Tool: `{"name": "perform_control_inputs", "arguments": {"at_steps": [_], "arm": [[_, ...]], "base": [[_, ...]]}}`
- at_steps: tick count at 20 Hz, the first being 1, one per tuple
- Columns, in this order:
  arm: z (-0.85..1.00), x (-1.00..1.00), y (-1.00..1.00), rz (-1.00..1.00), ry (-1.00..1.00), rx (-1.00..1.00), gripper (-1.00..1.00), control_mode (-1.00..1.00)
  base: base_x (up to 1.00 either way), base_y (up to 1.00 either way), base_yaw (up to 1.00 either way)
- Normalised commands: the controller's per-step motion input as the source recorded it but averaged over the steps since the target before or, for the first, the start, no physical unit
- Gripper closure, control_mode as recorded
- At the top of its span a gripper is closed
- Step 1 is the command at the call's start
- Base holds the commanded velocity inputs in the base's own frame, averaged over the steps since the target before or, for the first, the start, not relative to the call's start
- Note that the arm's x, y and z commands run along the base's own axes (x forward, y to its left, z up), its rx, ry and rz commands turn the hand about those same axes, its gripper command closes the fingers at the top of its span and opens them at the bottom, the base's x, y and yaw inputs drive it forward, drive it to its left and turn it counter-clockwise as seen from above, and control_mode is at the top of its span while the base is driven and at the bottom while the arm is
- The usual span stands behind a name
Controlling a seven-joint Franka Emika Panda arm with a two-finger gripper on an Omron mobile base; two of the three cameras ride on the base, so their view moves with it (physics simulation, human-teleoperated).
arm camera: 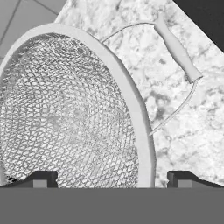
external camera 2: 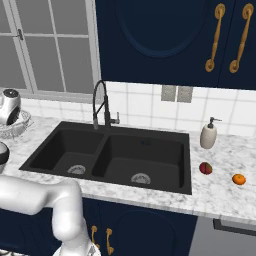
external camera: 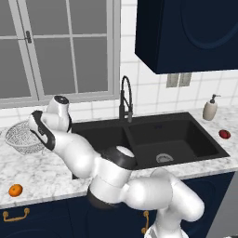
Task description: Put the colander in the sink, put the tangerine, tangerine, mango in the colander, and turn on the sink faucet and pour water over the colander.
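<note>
The colander [external camera: 18, 138] is a wide silvery mesh bowl on the marble counter left of the black sink [external camera: 176, 122]. In the hand view my gripper [arm camera: 113, 181] hangs open just over it. The colander's rim [arm camera: 141, 127] runs between the two fingertips, and its wire handle [arm camera: 177, 49] lies on the counter beyond. My hand hides part of the colander [external camera 2: 14, 129] in the right base view. One tangerine [external camera: 15, 189] rests near the counter's front left edge. The mango [external camera 2: 205, 168] and another tangerine [external camera 2: 239, 179] lie right of the sink. The black gooseneck sink faucet [external camera: 125, 98] stands behind the basins, with no water showing.
A beige soap dispenser [external camera 2: 208, 135] stands at the back right of the sink. A window is behind the colander, and dark cabinets hang above the right side. My arm's elbow [external camera: 116, 162] reaches over the sink's front left corner.
</note>
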Motion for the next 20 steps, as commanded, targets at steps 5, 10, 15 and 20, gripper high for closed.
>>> {"name": "perform_control_inputs", "arguments": {"at_steps": [5, 10, 15, 20], "arm": [[-0.16, 0.1, 0.15, -0.01, 0.15, -0.1, -1.0, -1.0], [-0.48, -0.05, 0.02, -0.02, 0.06, -0.18, -1.0, -1.0], [-0.6, -0.57, -0.05, -0.02, 0.0, -0.13, -1.0, -1.0], [-0.51, -0.36, -0.32, -0.06, 0.0, -0.02, -1.0, -1.0]], "base": [[0.0, 0.0, 0.0], [0.0, 0.0, 0.0], [0.0, 0.0, 0.0], [0.0, 0.0, 0.0]]}}
